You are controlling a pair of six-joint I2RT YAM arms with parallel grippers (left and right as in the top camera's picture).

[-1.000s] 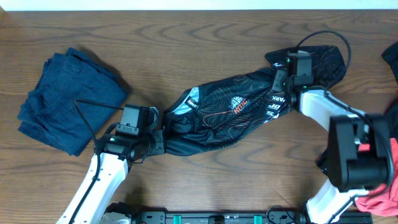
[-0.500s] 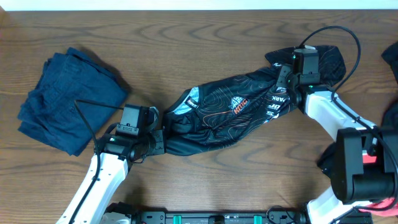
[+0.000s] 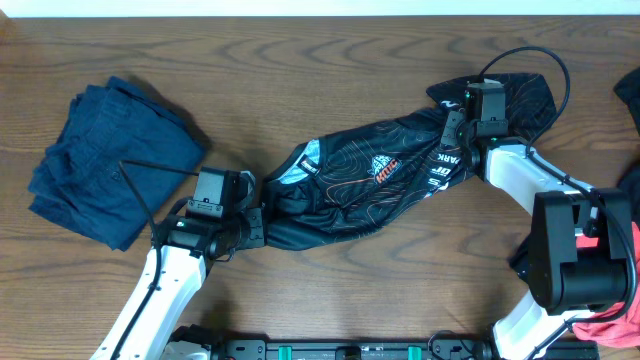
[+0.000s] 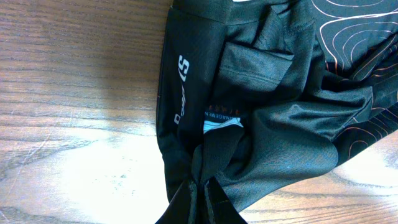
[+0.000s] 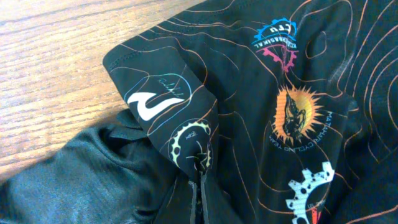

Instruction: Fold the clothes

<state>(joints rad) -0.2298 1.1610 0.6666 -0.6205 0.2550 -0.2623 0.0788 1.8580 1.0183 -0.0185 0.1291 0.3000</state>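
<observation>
Jersey: the black jersey lies bunched in a long slanting band on the tabletop, low at centre-left of the overhead view and rising to the upper right.
Left end effector: the left end effector has its fingers together, clamped on a gather of the jersey's lower-left end. Its wrist view shows the cloth funnelling into the tips at the bottom edge.
Right end effector: the right end effector is pinched shut on a pucker of printed fabric at the upper-right end, right beside a cog logo.
Other clothes: a navy garment lies folded in a neat rectangle at the upper left, well apart. A coral-red garment peeks in at the lower right corner.
Step in hand: both ends gripped and the jersey not folded yet, so this reads as the grab before spreading the jersey out.
Next move calls for: a lift and a pull apart along the slant, both arms together, so the bunched middle opens flat before any crease is made.
Watch for: each pinch looks small and the cloth slick — a sharp tug could slip it free.
</observation>
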